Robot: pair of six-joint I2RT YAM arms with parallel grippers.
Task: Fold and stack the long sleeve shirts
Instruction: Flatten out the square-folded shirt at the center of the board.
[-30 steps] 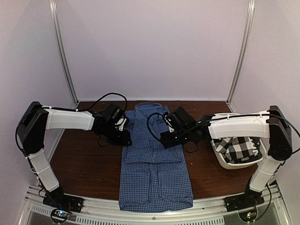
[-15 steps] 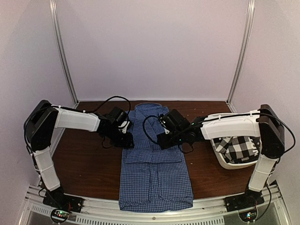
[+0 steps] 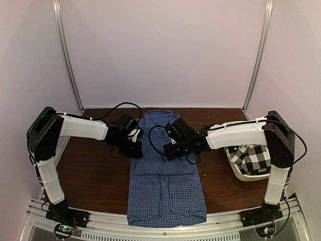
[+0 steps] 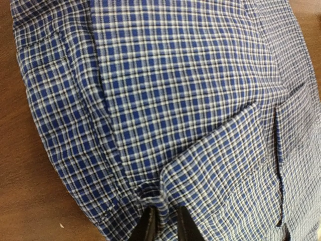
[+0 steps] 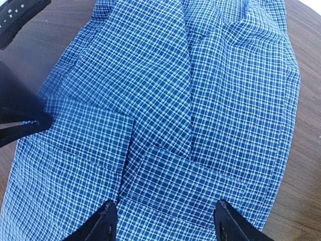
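Blue gingham fills the middle of the overhead view. The blue shirt lies flat on the tabletop, collar toward the top of the frame and hem at the bottom. The left end effector sits at the shirt's left edge and the right end effector over its centre, both just above a cross fold. The black-and-white shirt lies bunched in the white tub at the right.

In the left wrist view, the fingers at bottom centre are nearly together, with a pucker of cloth nipped between them. We judge this the start of folding the upper half. The pinch should take every layer at that edge before lifting, or the under layer may drag.

In the right wrist view, the fingers stand wide apart above the cloth, grasping nothing. We would set them on the edge toward the right of the overhead frame, so both sides rise level.

The tabletop is dark brown wood grain with a few pale specks. Pale lilac walls enclose it, and metal uprights stand in the rear corners.
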